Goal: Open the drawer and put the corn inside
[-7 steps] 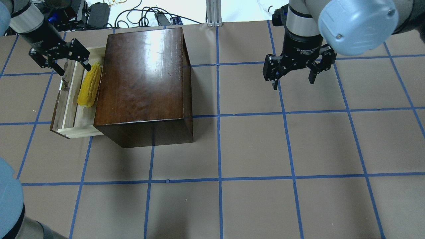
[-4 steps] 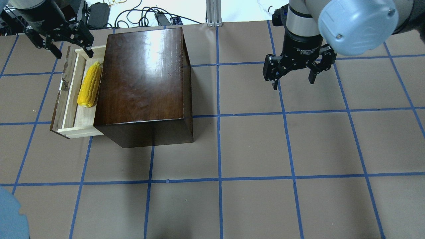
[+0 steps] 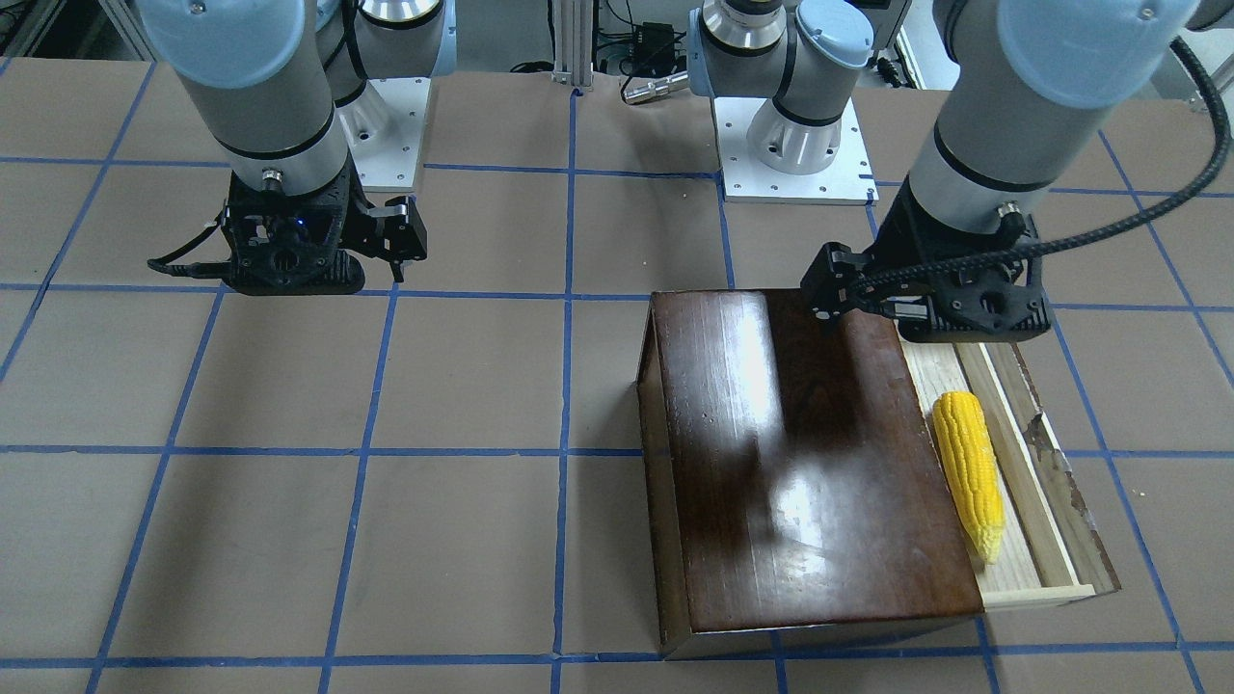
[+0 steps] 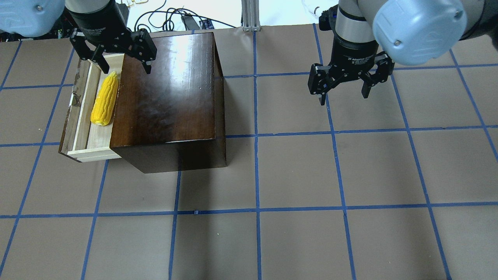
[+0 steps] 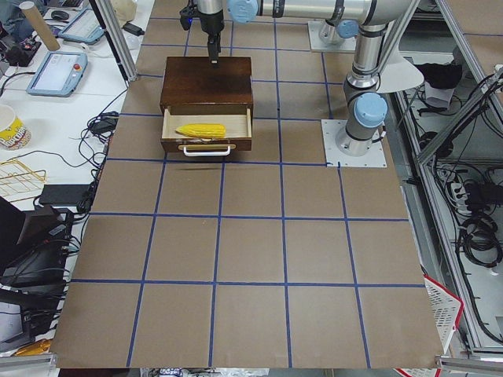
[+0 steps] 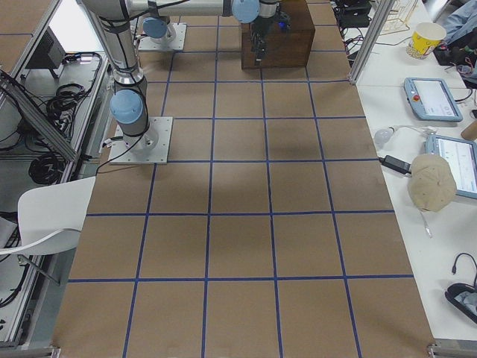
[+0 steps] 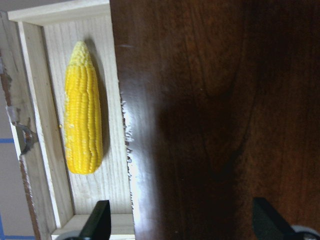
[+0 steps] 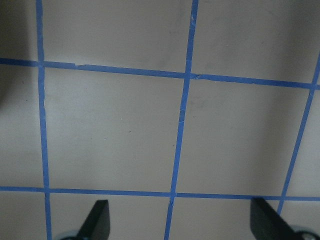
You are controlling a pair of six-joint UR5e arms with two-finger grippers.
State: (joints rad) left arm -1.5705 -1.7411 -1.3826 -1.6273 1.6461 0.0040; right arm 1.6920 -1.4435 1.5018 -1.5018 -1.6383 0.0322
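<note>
The bright yellow bumpy toy corn cob (image 4: pixel 105 100) is lying lengthwise in the pulled-out shallow pale-wood drawer with the chipped dark-brown front panel (image 4: pixel 81 111). It is sitting just beside the face of the glossy dark-brown wooden box (image 4: pixel 167 89), so the placing looks done.

The left hand (image 4: pixel 127 69) is hanging wide and empty above one end of the drawer. One finger is hovering over the drawer's end wall and the other over the box top, which I judge suits a clear lift away.

The right hand (image 4: pixel 344 97) is hovering wide and empty over the brown blue-gridded tabletop (image 4: pixel 295 171), well apart. The drawer's low walls are penning the cob in, and open room is lying above and beside both hands.
</note>
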